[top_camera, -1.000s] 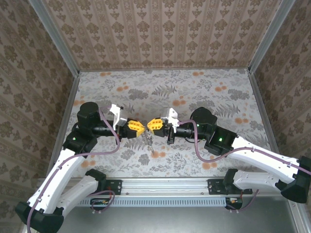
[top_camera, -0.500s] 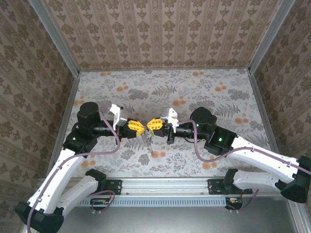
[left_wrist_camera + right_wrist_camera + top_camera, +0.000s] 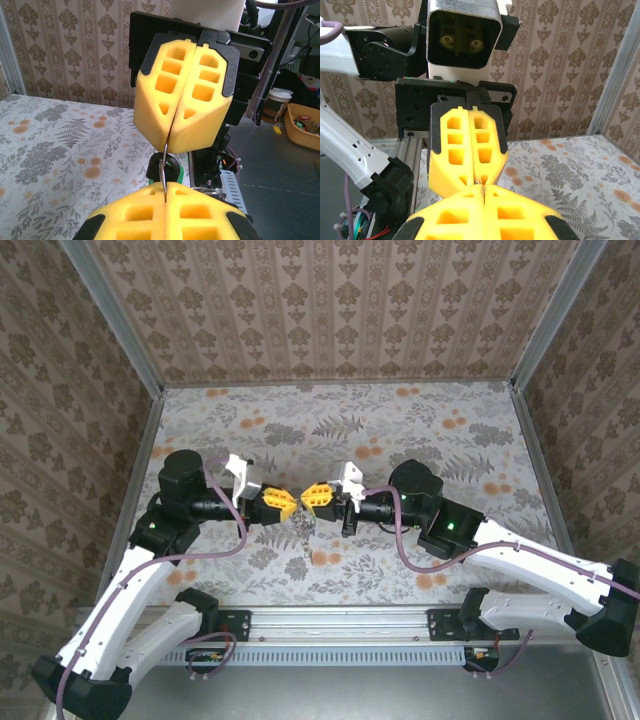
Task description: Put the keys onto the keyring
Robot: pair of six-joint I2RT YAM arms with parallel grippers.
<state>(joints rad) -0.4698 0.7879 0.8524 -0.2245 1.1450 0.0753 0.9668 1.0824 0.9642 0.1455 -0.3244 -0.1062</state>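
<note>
begin at the near edge of the desk point(image 3: 420, 430), where both arm bases sit. the end effectors meet tip to tip above the desk, midway between its left and right edges and nearer its near edge than its far one.

the left end effector point(image 3: 166, 192) is fully closed, pads pinching the thin wire of the keyring point(image 3: 164, 162). the wire rises into the seam of the right end effector point(image 3: 174, 132), also fully closed and apparently gripping the same loop.

this opposed hold likely keeps the loop steady and clear of the desk for threading. you cannot make out the keys. the far half of the desk carries nothing relevant.
</note>
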